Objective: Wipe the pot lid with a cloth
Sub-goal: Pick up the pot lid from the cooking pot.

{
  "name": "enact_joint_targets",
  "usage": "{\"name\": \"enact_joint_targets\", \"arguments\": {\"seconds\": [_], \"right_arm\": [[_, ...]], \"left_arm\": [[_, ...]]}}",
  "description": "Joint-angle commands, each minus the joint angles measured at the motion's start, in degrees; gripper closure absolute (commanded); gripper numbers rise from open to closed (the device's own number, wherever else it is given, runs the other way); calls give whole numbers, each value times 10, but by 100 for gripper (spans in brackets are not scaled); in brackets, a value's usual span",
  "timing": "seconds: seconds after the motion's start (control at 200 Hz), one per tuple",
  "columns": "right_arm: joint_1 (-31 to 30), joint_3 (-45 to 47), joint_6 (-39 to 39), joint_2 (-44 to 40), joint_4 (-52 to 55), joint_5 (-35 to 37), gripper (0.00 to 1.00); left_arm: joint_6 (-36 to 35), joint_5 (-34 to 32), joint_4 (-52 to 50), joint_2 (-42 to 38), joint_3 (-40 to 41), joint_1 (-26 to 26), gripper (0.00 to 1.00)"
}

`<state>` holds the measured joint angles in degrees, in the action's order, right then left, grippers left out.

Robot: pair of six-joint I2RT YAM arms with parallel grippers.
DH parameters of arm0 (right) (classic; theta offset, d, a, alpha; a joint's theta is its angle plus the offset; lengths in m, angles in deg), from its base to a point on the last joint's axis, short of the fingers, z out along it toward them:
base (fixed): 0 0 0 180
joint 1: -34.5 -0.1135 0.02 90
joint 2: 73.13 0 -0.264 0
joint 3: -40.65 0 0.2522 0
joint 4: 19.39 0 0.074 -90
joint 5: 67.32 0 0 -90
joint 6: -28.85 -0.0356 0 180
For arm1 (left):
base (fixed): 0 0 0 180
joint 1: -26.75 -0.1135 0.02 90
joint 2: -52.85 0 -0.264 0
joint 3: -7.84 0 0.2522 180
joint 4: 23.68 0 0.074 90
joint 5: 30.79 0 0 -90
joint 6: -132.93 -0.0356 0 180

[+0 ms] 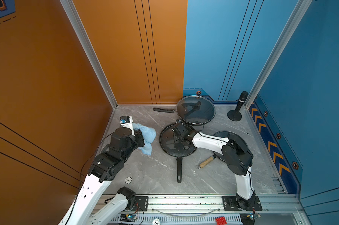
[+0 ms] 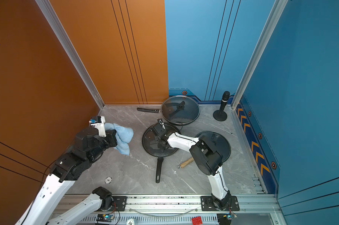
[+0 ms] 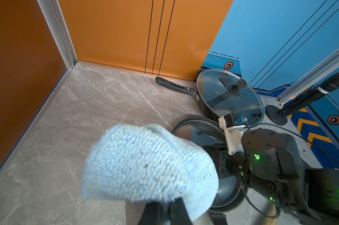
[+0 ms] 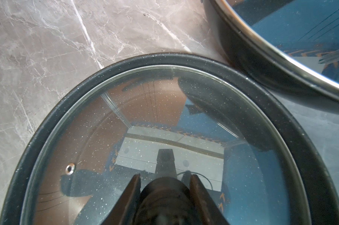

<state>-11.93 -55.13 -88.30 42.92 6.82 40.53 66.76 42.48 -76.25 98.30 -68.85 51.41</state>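
The cloth (image 1: 148, 136) (image 2: 124, 137) is a light-blue towel, bunched up and lifted off the table at the left. My left gripper (image 3: 167, 206) is shut on the cloth (image 3: 145, 161), which hides its fingertips in both top views. The pot lid (image 1: 167, 145) (image 2: 150, 145) is round glass and sits on a black frying pan (image 1: 179, 169) in the middle of the table. My right gripper (image 1: 177, 137) (image 4: 165, 178) reaches down over the pot lid (image 4: 125, 126). Its fingers (image 4: 134, 187) press against both sides of the lid's dark knob (image 4: 164, 194).
A second pan with a glass lid (image 1: 195, 110) stands at the back, touching the middle pan. A third round lid (image 1: 223, 136) lies behind my right arm, beside a wooden handle (image 1: 205, 161). A microphone on a stand (image 1: 238, 107) occupies the back right corner. A poker chip (image 1: 128, 180) lies front left.
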Motion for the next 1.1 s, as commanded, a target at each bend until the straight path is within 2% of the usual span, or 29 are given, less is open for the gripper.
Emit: {"name": "enact_joint_targets", "arguments": {"seconds": [0.0,0.15,0.265,0.425,0.521,0.686,0.891,1.006,1.096], "right_arm": [[-2,17,-12,-6,33,-11,65],[-1,6,-19,-13,36,2,76],[3,-25,-24,-23,50,5,80],[16,-70,-17,-66,66,-33,84],[30,-72,-44,-116,69,-62,84],[59,-5,-106,-219,21,-131,84],[168,120,-218,-329,-62,-221,85],[207,138,-231,-373,-50,-252,86],[246,152,-266,-394,-69,-309,86]], "left_arm": [[-4,-3,10,3,6,-8,100],[-9,7,14,11,5,-12,100],[-12,22,20,18,6,-19,100],[-12,59,35,30,8,-32,100],[-12,84,58,38,15,-44,100],[-7,150,101,76,20,-75,100],[12,203,151,122,11,-87,100],[20,229,154,154,-10,-83,100],[25,234,169,174,-15,-74,100]]}}
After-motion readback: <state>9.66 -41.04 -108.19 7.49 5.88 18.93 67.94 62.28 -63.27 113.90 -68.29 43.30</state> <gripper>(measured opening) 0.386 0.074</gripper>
